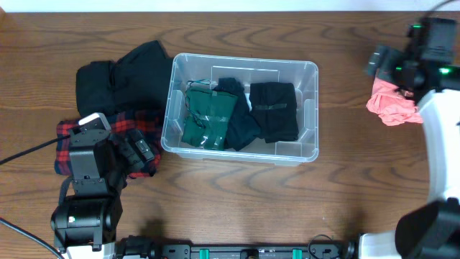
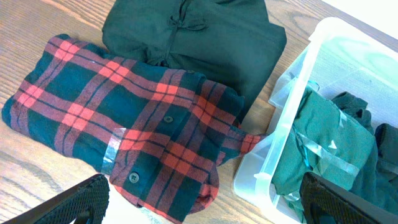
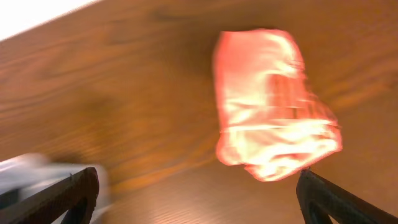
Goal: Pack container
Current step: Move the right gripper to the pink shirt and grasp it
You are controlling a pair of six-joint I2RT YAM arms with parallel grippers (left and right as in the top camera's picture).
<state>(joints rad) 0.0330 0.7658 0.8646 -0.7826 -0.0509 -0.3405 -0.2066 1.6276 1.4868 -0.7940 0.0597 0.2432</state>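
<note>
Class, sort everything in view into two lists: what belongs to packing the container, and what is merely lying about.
Job: container, folded clothes inside it; probably also plaid shirt, black garment, pink garment, waiting outside.
Lying about: black cable.

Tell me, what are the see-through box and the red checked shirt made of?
The container looks like hard, glossy clear plastic. Its rim shines, and the green garment shows through its wall. The plaid shirt looks like soft woven cloth, maybe flannel. It is matte, folded and has buttons.

Robot lab (seemingly); wood table (image 1: 237, 194); trailing cable (image 1: 29, 152)
</note>
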